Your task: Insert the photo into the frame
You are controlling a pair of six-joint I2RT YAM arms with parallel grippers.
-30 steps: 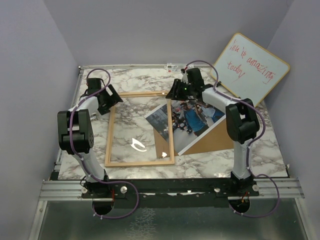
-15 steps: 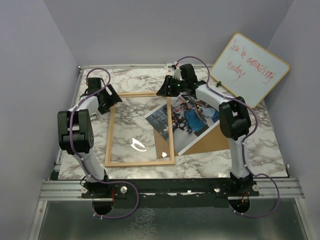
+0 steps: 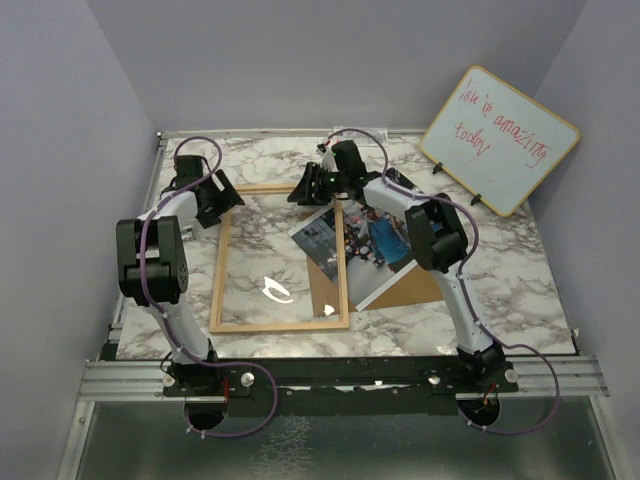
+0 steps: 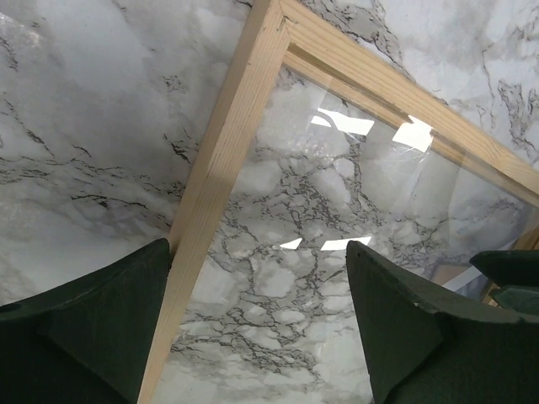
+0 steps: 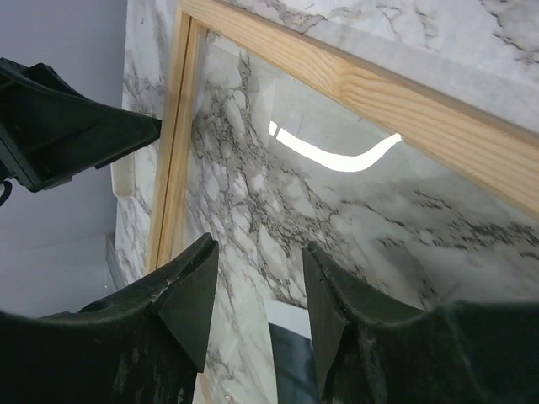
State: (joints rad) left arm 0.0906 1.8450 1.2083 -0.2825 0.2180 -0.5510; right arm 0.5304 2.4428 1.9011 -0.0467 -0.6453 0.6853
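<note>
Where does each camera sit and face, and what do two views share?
Top external: above, behind the robot, down onto frame and photo; left arm and right arm show.
Left wrist: on that arm, facing the frame's corner; left gripper open.
Right wrist: on that arm, facing the pane; right gripper shows.
Shared: both wrist views show the frame; the right one also catches the left gripper.

The right tool [image 5: 258, 252] fills the 6 o'clock edge, its two dark fingers [image 5: 181, 295] standing apart with nothing between them. Beyond them lies the frame [image 5: 404, 109]. Its light wooden corner sits at 11 o'clock, with one rail running toward 3 o'clock and the other toward 7 o'clock. The marble tabletop [image 5: 472, 25] shows through the clear pane, which carries a bright curved reflection near the centre. At 9 o'clock the left tool [image 5: 101, 130] points its dark tip at the rail; contact cannot be judged.
</note>
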